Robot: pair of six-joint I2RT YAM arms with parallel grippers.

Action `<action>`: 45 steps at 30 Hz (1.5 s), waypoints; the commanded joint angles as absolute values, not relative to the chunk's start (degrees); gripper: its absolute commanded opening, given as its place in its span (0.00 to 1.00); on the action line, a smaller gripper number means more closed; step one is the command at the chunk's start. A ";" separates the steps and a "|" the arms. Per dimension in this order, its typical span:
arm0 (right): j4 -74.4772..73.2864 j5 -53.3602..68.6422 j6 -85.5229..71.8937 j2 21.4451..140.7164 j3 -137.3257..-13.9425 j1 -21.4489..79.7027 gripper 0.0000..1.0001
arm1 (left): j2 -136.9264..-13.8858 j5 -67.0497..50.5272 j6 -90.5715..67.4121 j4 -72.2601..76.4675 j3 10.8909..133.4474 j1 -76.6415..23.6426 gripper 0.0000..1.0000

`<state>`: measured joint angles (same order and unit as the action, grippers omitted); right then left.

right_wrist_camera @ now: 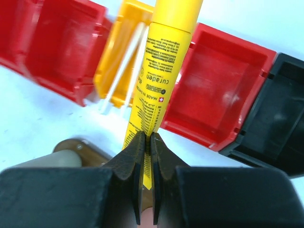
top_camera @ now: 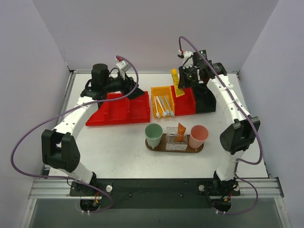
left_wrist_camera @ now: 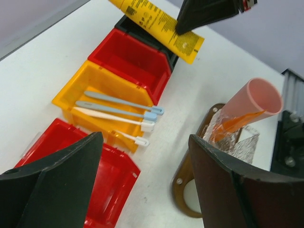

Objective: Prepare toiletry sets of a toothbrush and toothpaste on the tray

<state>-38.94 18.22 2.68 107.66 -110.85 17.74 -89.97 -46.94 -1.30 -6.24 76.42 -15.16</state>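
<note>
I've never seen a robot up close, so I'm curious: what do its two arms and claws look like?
Both the left arm and the right arm have white tube-like segments joined by chunky black joint housings. A thin purple cable loops along each. The left claw and the right claw each have two matte black, wedge-shaped fingers.

Left arm (top_camera: pixel 71 118) and right arm (top_camera: pixel 232 104) both bend at the elbow and reach toward the back.
The left end effector (left_wrist_camera: pixel 145 137) has its two fingers spread wide with nothing between them. The right end effector (right_wrist_camera: pixel 147 138) is up in the air, its fingers squeezed tight on the flat end of a yellow toothpaste tube (right_wrist_camera: pixel 161 71).
</note>
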 commanded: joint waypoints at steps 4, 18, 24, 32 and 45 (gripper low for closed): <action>-39.03 31.10 4.39 98.71 -110.40 21.88 0.00 | -94.74 -54.57 -18.78 6.67 84.02 -16.61 0.83; -37.71 35.50 7.56 94.22 -105.30 27.68 0.00 | -98.09 -58.54 -37.70 25.92 80.77 -18.37 0.84; -37.44 37.00 7.91 93.87 -104.59 28.39 0.00 | -99.67 -59.68 -38.06 26.19 81.04 -19.16 0.84; -36.91 37.00 7.91 93.34 -104.06 29.00 0.00 | -100.72 -59.15 -36.91 25.84 80.68 -19.42 0.84; -36.48 35.51 8.26 93.16 -103.80 29.27 0.00 | -101.07 -61.87 -37.53 26.10 79.72 -19.86 0.40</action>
